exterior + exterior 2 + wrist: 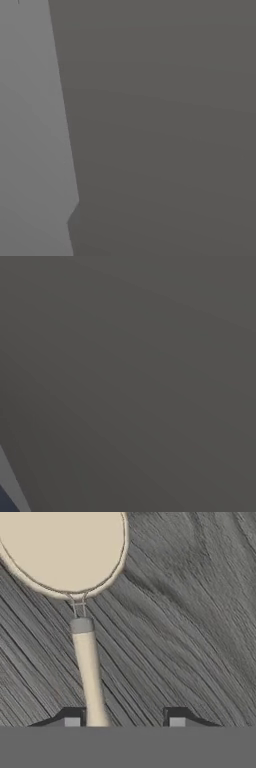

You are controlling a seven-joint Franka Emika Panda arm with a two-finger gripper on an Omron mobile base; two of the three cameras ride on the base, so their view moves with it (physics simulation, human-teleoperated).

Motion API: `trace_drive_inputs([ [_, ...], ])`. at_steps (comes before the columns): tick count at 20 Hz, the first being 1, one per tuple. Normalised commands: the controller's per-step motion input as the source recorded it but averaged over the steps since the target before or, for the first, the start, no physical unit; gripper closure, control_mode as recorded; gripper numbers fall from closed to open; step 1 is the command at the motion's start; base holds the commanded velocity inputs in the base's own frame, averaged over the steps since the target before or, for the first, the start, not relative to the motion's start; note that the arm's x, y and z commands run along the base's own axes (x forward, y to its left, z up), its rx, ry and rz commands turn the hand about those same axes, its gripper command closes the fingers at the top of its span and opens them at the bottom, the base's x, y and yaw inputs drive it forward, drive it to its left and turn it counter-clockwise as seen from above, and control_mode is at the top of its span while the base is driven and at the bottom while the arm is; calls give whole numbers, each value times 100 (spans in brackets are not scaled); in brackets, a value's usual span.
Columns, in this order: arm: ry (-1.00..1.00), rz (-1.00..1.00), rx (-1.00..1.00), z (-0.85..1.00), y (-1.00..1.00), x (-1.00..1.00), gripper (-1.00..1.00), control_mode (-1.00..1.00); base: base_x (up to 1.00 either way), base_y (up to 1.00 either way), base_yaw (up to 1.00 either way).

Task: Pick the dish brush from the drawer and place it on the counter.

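**Grey panels and a grained wooden floor**

Flat grey cabinet panels (160,125) take up both base views, a lighter grey face (30,150) running down the left edge of the left one. In the hand view, a grey wood-grain surface (190,612) runs diagonally under soft, even light.

I count one dish brush (75,587) in my hand view: a single round pale head joined by one thin wire link to one light wooden handle. It lies on one grey wood-grain drawer floor (190,622). I count two dark fingertips (177,718) at the bottom. In the base views I count no separate objects, just grey panels.
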Motion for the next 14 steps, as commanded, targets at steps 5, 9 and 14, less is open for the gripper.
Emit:
trace_drive_inputs([
  [5,-23,1,-6,-3,0,-72,100,-100,0,0,0],
  [9,-27,6,-11,6,0,-54,100,-100,0,0,0],
  [14,-30,7,-3,88,0,-13,100,-100,0,0,0],
])
